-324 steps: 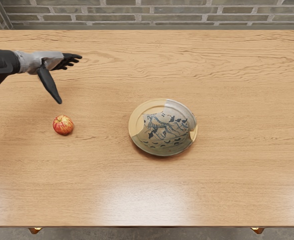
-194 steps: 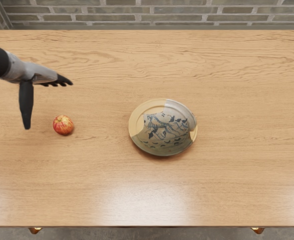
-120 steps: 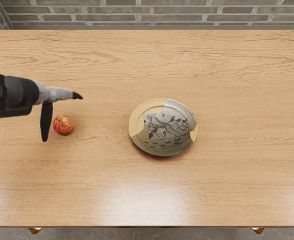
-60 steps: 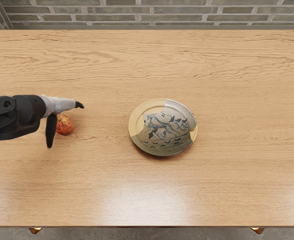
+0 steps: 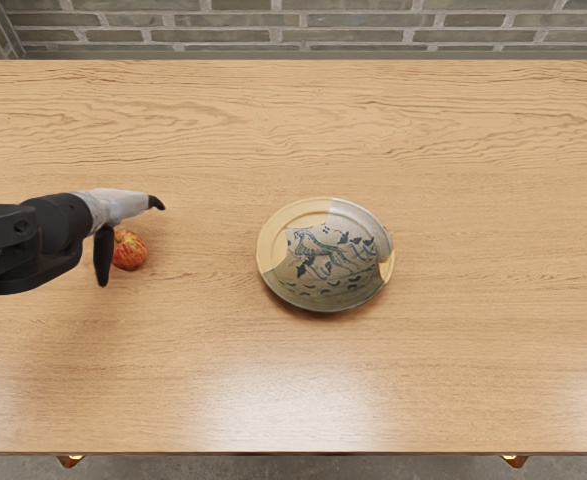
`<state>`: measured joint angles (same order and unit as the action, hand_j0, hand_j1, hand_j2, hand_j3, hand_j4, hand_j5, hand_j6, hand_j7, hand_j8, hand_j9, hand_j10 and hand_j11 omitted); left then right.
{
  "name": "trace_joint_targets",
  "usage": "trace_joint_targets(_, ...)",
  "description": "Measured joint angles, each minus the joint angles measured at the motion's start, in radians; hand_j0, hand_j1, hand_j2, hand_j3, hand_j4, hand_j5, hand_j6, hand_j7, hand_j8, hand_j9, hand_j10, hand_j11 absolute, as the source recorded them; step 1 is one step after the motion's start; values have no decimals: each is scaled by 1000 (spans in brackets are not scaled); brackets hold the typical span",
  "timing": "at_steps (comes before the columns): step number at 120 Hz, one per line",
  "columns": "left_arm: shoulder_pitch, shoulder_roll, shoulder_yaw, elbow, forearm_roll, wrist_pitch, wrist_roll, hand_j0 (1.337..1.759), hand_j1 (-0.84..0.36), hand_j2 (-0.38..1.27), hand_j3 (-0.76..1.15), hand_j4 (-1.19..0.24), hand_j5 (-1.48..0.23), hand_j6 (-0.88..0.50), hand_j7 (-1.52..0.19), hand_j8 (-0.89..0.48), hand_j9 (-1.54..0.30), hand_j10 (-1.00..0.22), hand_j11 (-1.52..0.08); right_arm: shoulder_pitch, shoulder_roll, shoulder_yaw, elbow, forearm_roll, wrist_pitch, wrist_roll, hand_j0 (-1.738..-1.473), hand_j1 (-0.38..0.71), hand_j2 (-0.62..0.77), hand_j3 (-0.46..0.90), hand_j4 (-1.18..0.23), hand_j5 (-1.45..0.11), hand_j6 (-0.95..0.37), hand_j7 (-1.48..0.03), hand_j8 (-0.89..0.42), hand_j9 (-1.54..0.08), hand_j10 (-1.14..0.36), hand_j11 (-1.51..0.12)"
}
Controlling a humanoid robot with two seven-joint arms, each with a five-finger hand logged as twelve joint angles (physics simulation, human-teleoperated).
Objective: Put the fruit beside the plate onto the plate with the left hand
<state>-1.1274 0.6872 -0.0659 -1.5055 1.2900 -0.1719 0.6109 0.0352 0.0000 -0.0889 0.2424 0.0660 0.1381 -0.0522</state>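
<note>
The apple (image 5: 131, 251) is small and red with some yellow on it. It sits on the table (image 5: 453, 150), well to the left of the plate (image 5: 269, 240), not on it. Bare wood lies between the two.

My left robot hand (image 5: 111, 213) is right over the apple. My fingers (image 5: 153, 203) point out flat to the right, above the fruit. My thumb (image 5: 102, 262) hangs down on the apple's left side. The fingers and thumb are spread apart and they hold nothing. The thumb hides the left edge of the apple, so I cannot tell if I am touching it. The fingers lie so close side by side that I cannot count them.

My dark arm (image 5: 18, 245) comes in from the left, and the edge of the picture cuts it off.

The plate is round with a tan rim and a blue drawing in the middle. The drawing is too small to make out.

The table is light wood with wavy lines, and it shines a bit near the front. Two table feet (image 5: 70, 461) peek out at the bottom. Behind the table is a gray brick wall (image 5: 303, 25).
</note>
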Motion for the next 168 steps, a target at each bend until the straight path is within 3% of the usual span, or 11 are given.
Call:
trace_joint_targets(62, 35, -8, 8, 1, 73, 47, 0, 1658, 2, 62, 0, -297, -380, -298, -380, -298, -379, -296, -379, 0, 0, 0, 0, 0, 0, 0, -1658, -333, -3, 0, -13, -17, -13, -17, -13, -17, -13, -17)
trace_joint_targets(168, 58, -18, 16, 4, 92, 52, 0, 1658, -176, 92, 0, -443, -573, -444, -572, -444, -572, -443, -572, 0, 0, 0, 0, 0, 0, 0, -1658, -333, -3, 0, -13, -17, -13, -17, -13, -17, -13, -17)
